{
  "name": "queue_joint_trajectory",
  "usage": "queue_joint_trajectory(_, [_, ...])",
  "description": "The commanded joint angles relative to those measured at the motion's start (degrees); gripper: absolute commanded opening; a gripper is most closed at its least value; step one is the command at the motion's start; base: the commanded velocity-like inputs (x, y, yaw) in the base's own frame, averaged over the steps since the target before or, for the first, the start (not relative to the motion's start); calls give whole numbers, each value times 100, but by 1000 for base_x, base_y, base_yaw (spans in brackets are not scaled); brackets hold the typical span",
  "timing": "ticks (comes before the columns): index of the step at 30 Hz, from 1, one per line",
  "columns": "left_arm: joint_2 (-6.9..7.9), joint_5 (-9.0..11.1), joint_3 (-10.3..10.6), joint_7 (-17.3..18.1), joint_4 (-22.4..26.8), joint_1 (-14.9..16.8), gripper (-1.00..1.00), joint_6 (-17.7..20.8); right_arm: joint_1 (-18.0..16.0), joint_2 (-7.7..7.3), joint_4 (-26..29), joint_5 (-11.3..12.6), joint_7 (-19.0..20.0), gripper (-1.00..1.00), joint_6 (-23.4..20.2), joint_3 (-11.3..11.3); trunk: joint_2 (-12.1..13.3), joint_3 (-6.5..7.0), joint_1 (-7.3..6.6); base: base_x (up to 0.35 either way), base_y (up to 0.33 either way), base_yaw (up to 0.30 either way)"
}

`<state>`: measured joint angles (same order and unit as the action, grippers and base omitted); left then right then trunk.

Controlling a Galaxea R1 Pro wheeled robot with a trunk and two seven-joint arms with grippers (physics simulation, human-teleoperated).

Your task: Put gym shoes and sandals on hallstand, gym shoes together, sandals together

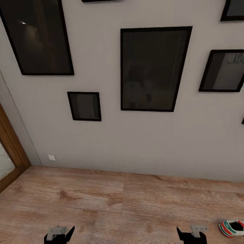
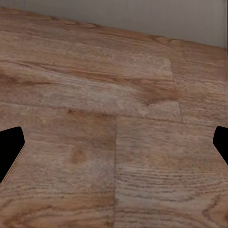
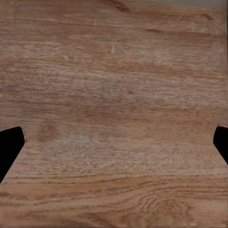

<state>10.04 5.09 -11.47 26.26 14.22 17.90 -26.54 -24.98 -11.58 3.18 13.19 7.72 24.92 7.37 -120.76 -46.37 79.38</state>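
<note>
One gym shoe (image 1: 232,228), white with green stripes and a red-orange heel, lies on the corridor floor (image 1: 122,203) at the lower right edge of the head view. My right gripper (image 1: 193,234) hangs just left of the shoe and apart from it. Its fingertips stand wide apart over bare planks in the right wrist view (image 3: 114,147), so it is open. My left gripper (image 1: 59,236) sits low at the left, also open (image 2: 114,149) over bare wood, with nothing between its fingers. The sandals and the hallstand are out of view.
A pale grey wall (image 1: 135,145) with several black picture frames (image 1: 154,67) rises straight ahead where the floor ends. A wooden door frame (image 1: 12,149) stands at the far left, and a small white wall socket (image 1: 51,157) sits low beside it.
</note>
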Motion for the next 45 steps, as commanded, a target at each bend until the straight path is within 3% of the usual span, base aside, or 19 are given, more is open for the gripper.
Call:
queue_joint_trajectory(1, [2, 53, -14, 57, -6, 3, 100, 8, -7, -2, -10, 61, 28, 100, 22, 41, -2, -3, -1, 0, 307, -258])
queue_joint_trajectory(10, [4, 48, -14, 59, -6, -2, 100, 8, -7, -2, -10, 61, 28, 100, 22, 40, -2, 15, -1, 0, 208, -258])
queue_joint_trajectory(45, [6, 45, -14, 56, -6, -6, 100, 8, -7, -2, -10, 61, 28, 100, 22, 43, -2, 86, -1, 0, 3, -258])
